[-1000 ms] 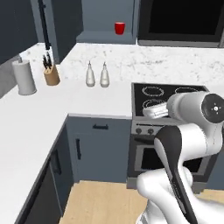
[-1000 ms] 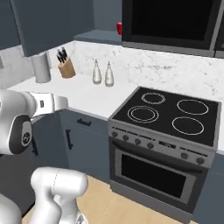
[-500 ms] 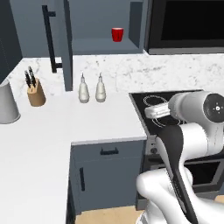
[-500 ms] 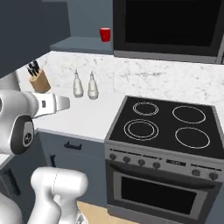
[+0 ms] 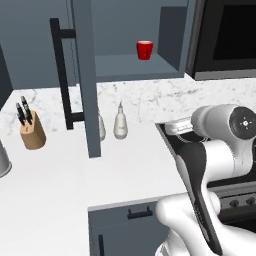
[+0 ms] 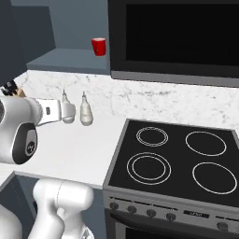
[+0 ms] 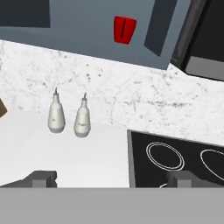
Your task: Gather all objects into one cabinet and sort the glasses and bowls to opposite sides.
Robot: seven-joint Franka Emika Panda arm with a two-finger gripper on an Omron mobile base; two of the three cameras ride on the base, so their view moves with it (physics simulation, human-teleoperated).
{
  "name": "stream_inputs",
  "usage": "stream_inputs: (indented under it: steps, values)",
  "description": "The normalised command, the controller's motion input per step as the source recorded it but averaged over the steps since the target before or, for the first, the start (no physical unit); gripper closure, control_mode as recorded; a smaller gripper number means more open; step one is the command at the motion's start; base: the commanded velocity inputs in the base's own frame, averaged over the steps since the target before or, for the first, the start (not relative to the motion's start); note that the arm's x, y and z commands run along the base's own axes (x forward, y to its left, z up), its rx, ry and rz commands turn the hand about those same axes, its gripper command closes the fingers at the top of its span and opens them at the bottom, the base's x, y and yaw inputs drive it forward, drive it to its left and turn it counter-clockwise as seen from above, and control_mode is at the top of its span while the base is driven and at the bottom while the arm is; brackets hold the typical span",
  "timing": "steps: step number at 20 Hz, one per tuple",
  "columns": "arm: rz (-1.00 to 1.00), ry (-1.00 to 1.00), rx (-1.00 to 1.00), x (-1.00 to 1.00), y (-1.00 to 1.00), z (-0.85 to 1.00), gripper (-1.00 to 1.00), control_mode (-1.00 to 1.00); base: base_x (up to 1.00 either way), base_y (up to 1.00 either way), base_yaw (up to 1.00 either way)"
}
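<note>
A red cup stands upright near the right end of the open slate-blue cabinet's bottom shelf. From the other side, the red cup sits on the shelf just left of the black microwave. In the hand view, the red cup is high up and far off on the shelf. My gripper is open with nothing between its fingertips, and it hangs in front of the cabinet at about shelf height. The bowls are out of view.
The cabinet door with its black handle stands open, jutting toward me. Two pale bottles stand at the marble backsplash. A knife block sits at the left. The black stove lies at the right under the microwave.
The whole picture has shifted as the base drove. The cabinet and red cup now sit nearer and more central. The gripper has stayed open.
</note>
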Motion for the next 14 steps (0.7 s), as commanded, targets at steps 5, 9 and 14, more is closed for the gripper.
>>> stream_inputs:
  steps: [5,9,14]
  values:
    - [0.00,0.00,0.00,0.00,0.00,0.00,-1.00,1.00,0.00,-0.20,0.00]
    - [0.00,0.02,0.02,0.00,-0.07,0.00,-1.00,-1.00,0.00,-0.03,0.00]
    - [0.00,0.09,0.00,0.14,-0.01,0.00,-1.00,-1.00,0.00,0.00,0.00]
